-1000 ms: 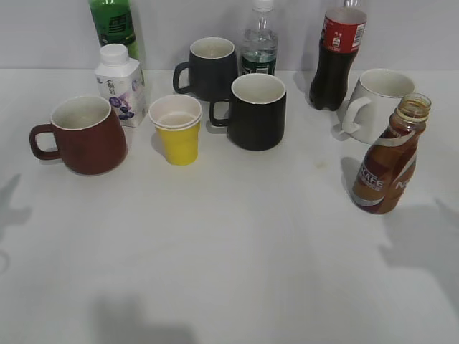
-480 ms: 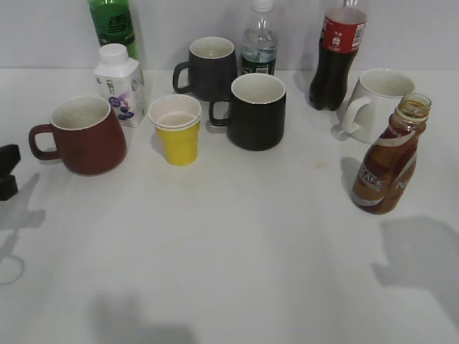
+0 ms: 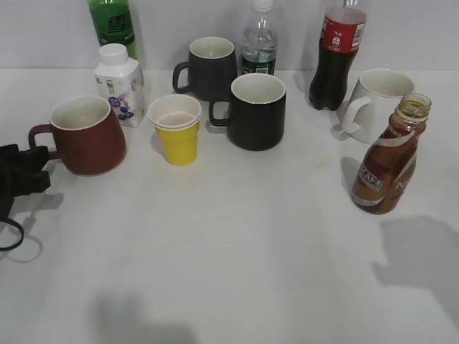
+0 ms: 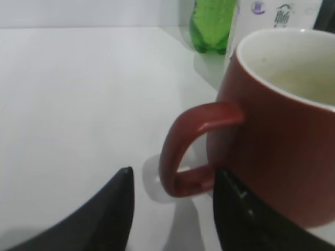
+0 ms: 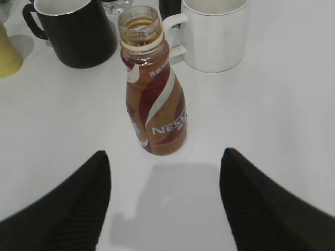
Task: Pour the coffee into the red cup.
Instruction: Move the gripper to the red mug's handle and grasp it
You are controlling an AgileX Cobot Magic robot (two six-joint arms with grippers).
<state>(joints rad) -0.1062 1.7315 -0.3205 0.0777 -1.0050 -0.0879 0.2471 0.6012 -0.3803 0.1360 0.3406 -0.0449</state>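
Observation:
The red cup (image 3: 86,136) stands at the left of the table, handle pointing left; it fills the right of the left wrist view (image 4: 272,130). My left gripper (image 3: 32,166) is open, its fingertips (image 4: 172,183) on either side of the handle's lower end, not closed on it. The coffee bottle (image 3: 387,161), uncapped and upright, stands at the right. In the right wrist view it (image 5: 154,99) stands ahead of my open, empty right gripper (image 5: 165,172), which does not show in the exterior view; only its shadow does.
Behind the red cup are a white carton (image 3: 120,84) and a green bottle (image 3: 113,25). A yellow paper cup (image 3: 176,130), two black mugs (image 3: 254,111), a water bottle (image 3: 259,44), a cola bottle (image 3: 338,54) and a white mug (image 3: 376,104) stand across the back.
My left gripper has come in from the left edge and now reaches the red cup's handle. The cup and the bottle have not moved.

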